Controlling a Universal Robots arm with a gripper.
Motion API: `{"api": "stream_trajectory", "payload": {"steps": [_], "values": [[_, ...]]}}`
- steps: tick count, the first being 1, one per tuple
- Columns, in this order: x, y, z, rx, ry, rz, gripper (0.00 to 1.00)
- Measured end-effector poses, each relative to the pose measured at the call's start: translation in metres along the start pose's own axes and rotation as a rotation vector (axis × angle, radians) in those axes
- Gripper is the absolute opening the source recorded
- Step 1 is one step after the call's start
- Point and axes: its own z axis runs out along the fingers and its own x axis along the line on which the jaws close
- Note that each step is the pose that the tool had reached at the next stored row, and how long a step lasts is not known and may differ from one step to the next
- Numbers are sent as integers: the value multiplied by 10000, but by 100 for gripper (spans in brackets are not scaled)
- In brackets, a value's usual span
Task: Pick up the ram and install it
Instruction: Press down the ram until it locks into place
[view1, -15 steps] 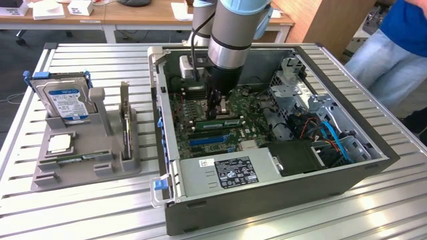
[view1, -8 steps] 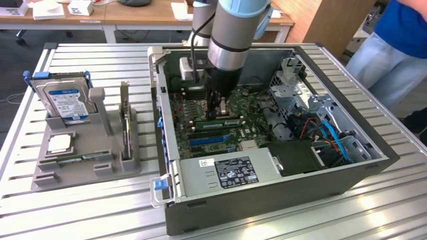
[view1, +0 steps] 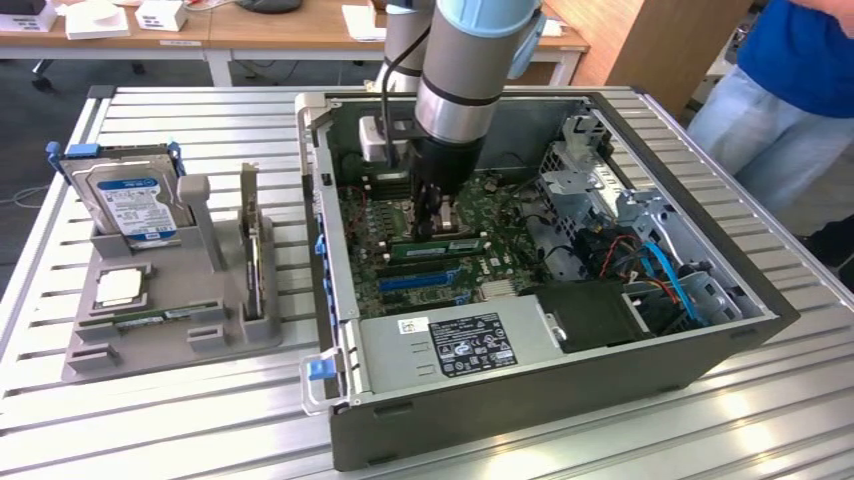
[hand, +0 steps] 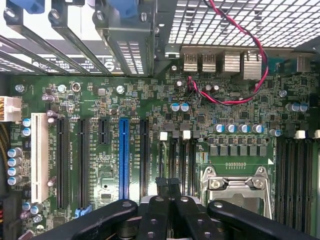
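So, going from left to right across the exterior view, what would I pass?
Blue-labelled hard drive standing in the grey holder → upright expansion card → gripper down over the motherboard inside the open computer case → person in blue.

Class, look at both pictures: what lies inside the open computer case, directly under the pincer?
Under the shut pincer lies the green motherboard inside the computer case: a ram stick in its slot, with long black slots and a blue slot nearby. The pincer covers the spot right below its tips.

Ribbed metal table (view1: 174, 420), glossy (green) motherboard (hand: 150, 110)
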Motion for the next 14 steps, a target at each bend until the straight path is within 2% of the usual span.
{"api": "stream_trajectory", "payload": {"steps": [14], "values": [[2, -2, 47, -2, 3, 0, 10]]}}
